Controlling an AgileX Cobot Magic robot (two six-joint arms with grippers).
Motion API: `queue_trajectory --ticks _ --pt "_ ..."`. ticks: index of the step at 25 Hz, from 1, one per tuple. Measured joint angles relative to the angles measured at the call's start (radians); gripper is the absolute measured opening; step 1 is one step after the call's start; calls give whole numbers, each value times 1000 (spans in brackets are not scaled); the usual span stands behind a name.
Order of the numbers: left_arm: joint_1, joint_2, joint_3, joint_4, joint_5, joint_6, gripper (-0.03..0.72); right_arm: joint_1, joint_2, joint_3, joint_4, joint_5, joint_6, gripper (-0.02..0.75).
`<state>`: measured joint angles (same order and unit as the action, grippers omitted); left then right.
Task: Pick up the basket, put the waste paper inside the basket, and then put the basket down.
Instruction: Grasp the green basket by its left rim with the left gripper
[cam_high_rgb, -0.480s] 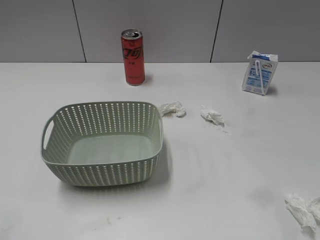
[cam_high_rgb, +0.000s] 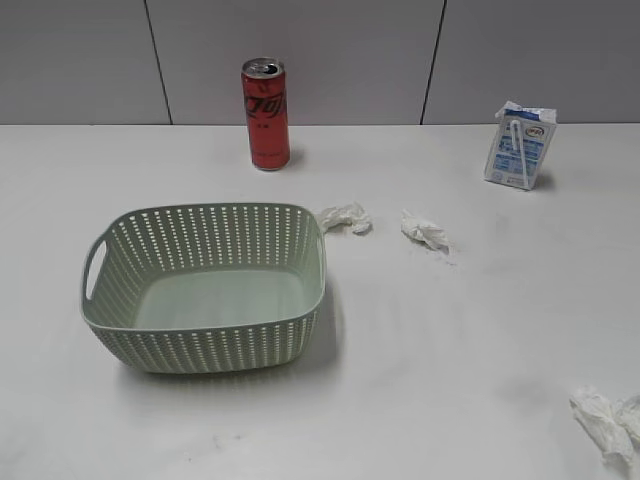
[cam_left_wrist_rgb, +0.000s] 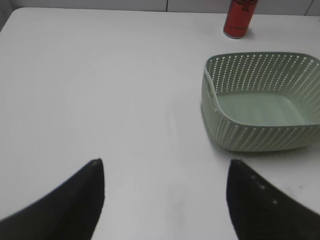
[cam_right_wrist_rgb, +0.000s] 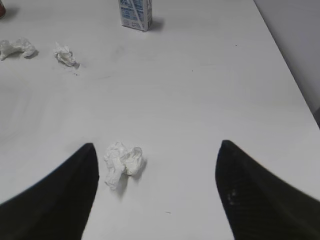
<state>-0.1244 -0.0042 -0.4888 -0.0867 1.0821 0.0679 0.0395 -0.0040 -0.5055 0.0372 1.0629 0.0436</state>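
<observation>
The pale green slotted basket (cam_high_rgb: 205, 285) sits empty on the white table at the left; it also shows in the left wrist view (cam_left_wrist_rgb: 260, 102), to the upper right of my open, empty left gripper (cam_left_wrist_rgb: 165, 162). Three wads of waste paper lie on the table: one (cam_high_rgb: 345, 217) beside the basket's far right corner, one (cam_high_rgb: 424, 231) further right, one (cam_high_rgb: 605, 420) at the front right edge. My right gripper (cam_right_wrist_rgb: 156, 145) is open above the table, with the front wad (cam_right_wrist_rgb: 122, 162) just inside its left finger. Neither gripper shows in the exterior view.
A red drink can (cam_high_rgb: 266, 114) stands at the back behind the basket. A blue-and-white drink carton (cam_high_rgb: 520, 146) stands at the back right. The table's right edge (cam_right_wrist_rgb: 290, 75) runs close to the right gripper.
</observation>
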Motion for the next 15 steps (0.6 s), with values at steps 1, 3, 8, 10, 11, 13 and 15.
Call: queue_trajectory --ticks 1,3,8,10,11,13,15 --pt "0 11 0 1 0 0 580 0 0 0 0 0 0 551" --pt "0 68 0 1 -1 0 580 0 0 0 0 0 0 551" --pt "0 362 -35 -51 -75 0 575 0 0 0 0 -1 0 551" --pt "0 491 -70 -83 -110 0 575 0 0 0 0 -1 0 551" --pt "0 564 -88 -99 -125 3 575 0 0 0 0 -1 0 551" --pt "0 703 -142 -129 -137 22 575 0 0 0 0 -1 0 551" --pt "0 850 -199 -143 -151 38 574 0 0 0 0 -1 0 551"
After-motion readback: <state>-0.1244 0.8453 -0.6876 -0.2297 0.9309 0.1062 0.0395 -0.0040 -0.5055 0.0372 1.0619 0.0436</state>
